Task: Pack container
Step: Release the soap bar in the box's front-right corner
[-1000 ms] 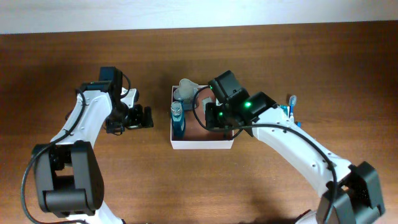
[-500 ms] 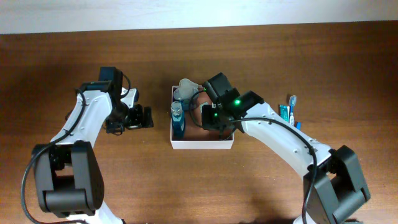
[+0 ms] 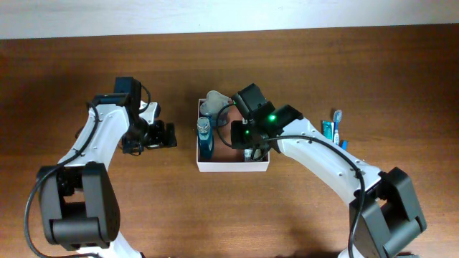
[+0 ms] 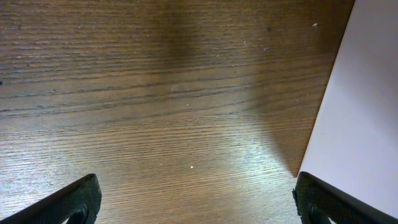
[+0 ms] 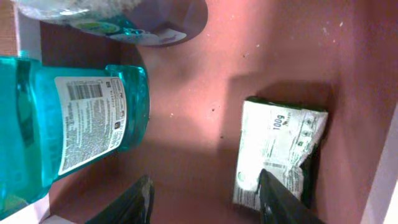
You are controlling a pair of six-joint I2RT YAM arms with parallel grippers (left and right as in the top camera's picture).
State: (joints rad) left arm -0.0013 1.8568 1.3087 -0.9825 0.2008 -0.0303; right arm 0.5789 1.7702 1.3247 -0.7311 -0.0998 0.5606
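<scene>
The container (image 3: 233,165) is a shallow white-walled box with a reddish-brown inside, at the table's middle. In it lie a teal bottle (image 3: 205,139), a clear pouch (image 3: 212,102) at the back left, and a white packet (image 3: 252,153) at the front right. In the right wrist view the teal bottle (image 5: 68,118) lies left and the packet (image 5: 278,152) lies flat on the container floor (image 5: 199,87). My right gripper (image 5: 205,196) is open above the floor, its right finger over the packet's edge. My left gripper (image 4: 199,202) is open and empty over bare wood, left of the container's wall (image 4: 367,118).
A toothbrush and a small tube (image 3: 332,129) lie on the table right of the container. The right arm (image 3: 323,158) reaches over the container's right side. The table's back edge meets a white wall (image 3: 229,14).
My right gripper has moved left and down into the container and has let go of the white packet, which now lies on the floor. The left arm has not moved.
</scene>
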